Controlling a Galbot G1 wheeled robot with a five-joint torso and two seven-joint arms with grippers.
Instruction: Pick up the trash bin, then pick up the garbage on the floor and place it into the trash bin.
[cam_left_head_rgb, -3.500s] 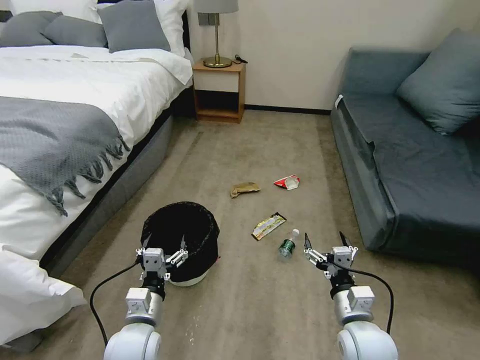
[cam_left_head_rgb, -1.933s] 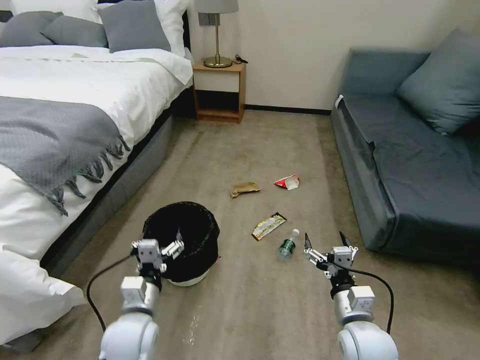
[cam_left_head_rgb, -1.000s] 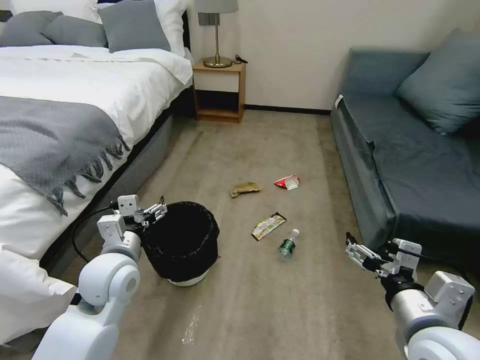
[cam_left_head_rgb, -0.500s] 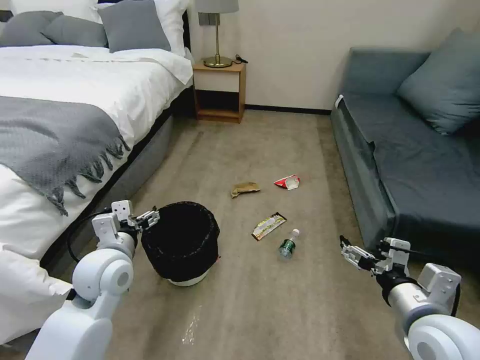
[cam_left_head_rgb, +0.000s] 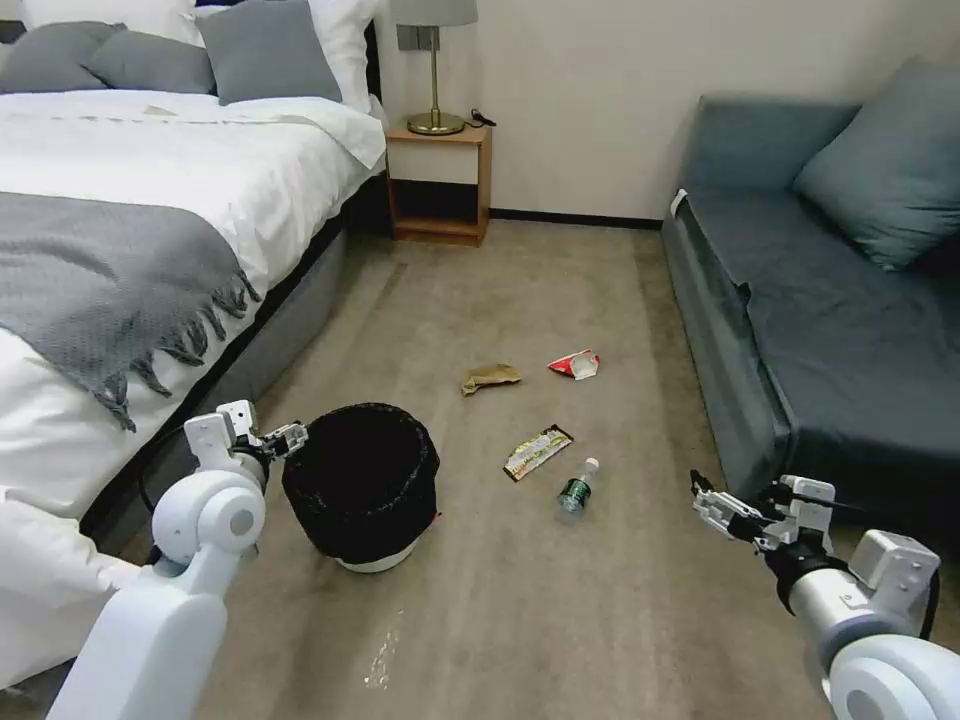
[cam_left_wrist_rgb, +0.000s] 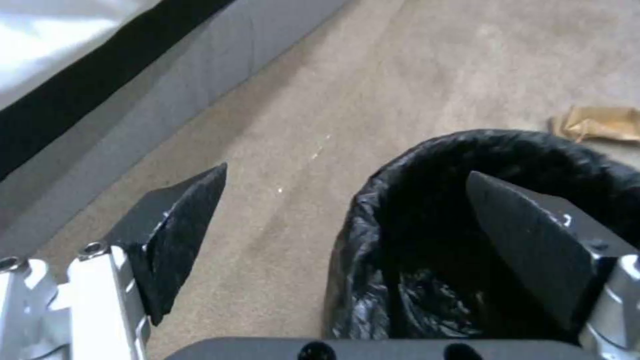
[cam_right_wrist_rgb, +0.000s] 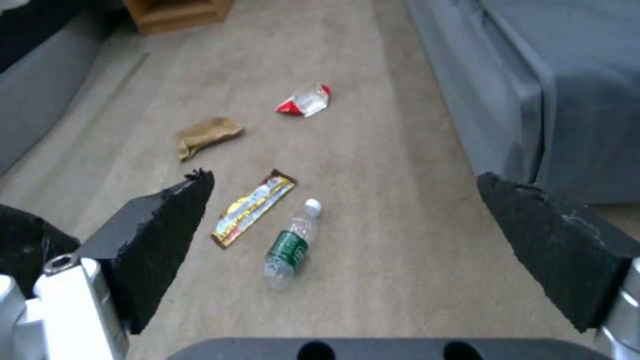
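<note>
Left gripper (cam_left_wrist_rgb: 347, 220): your jaws wide, straddling the bin (cam_left_wrist_rgb: 413, 210) rim.
Right gripper (cam_right_wrist_rgb: 347, 220): jaws wide, bottle (cam_right_wrist_rgb: 291, 245) ahead between them.

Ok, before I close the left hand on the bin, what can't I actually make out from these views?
- Bottom of the trash bin: head view, dark behind the black bag; left wrist view cuts it off at the frame edge.
- Whether a finger of the left hand touches the rim: unclear in either view.
- Bottle label text: too small.
- Paper: left wrist view, partly cut by the edge.
- Right hand: apart from the garbage, open.
</note>
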